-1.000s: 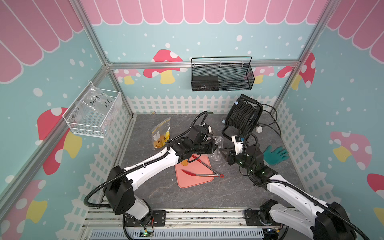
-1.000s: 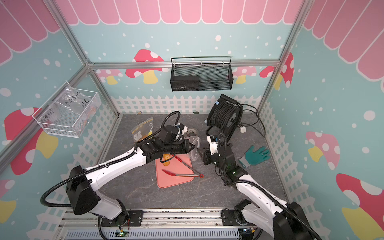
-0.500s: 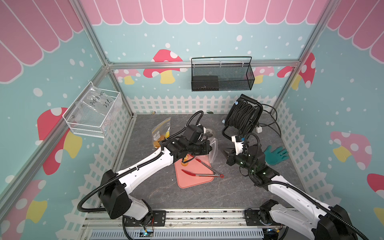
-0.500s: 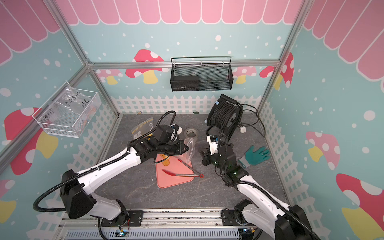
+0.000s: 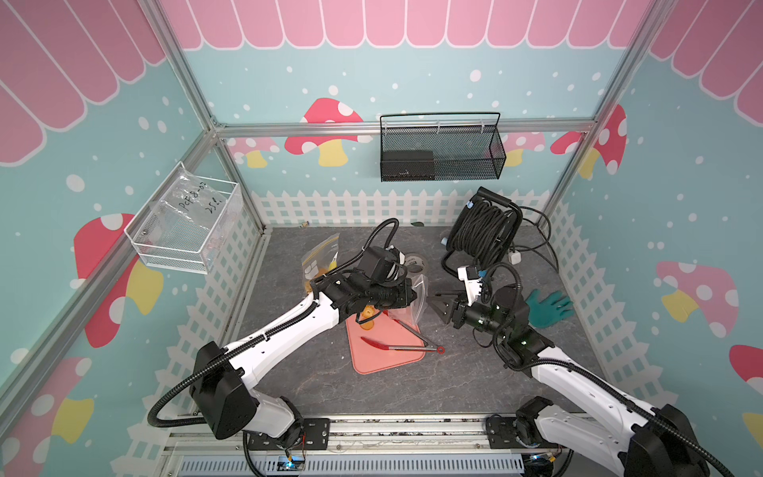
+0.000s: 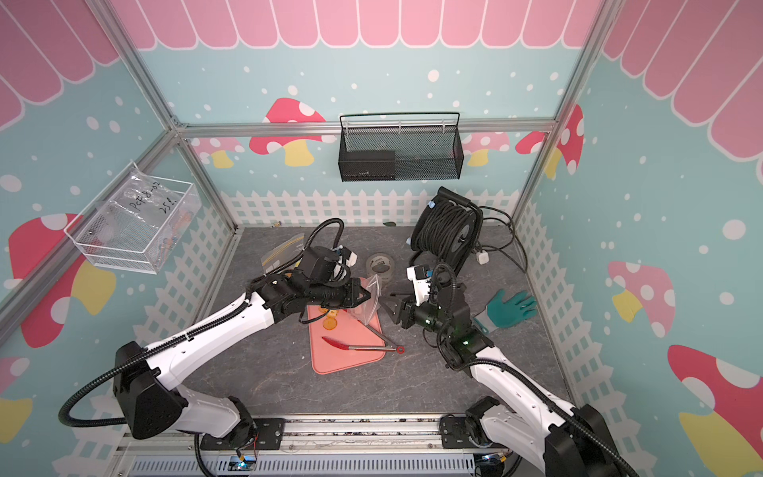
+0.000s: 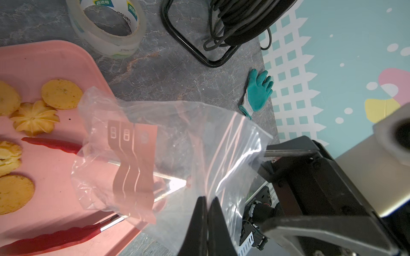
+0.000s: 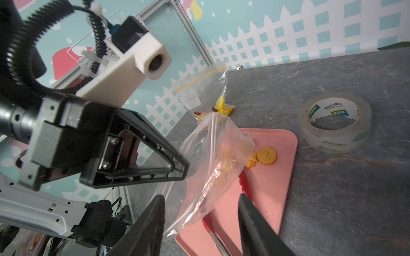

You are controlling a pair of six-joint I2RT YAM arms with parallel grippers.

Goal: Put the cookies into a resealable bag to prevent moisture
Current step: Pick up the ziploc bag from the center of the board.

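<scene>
Cookies (image 7: pixel 35 117) lie on the pink tray (image 7: pixel 55 57) on the grey surface (image 7: pixel 177 66), beside the clear bag (image 7: pixel 177 137). Left pincer (image 7: pixel 207 199) is pressed together on the bag's rim, holding it over the tray; right pincer (image 8: pixel 200 197) stands spread just beside it.

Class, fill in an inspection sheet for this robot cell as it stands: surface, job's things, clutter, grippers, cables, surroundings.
Surface: grey tabletop, pink tray on it.
Job's things: cookies on the tray; clear bag held over it.
Clutter: red tongs, tape roll, teal glove, second bag.
Grippers: left gripper shut on the clear bag; right gripper open beside it.
Cables: black cable reel standing on the tabletop.
Surroundings: black mesh basket, white wire basket on walls.
</scene>
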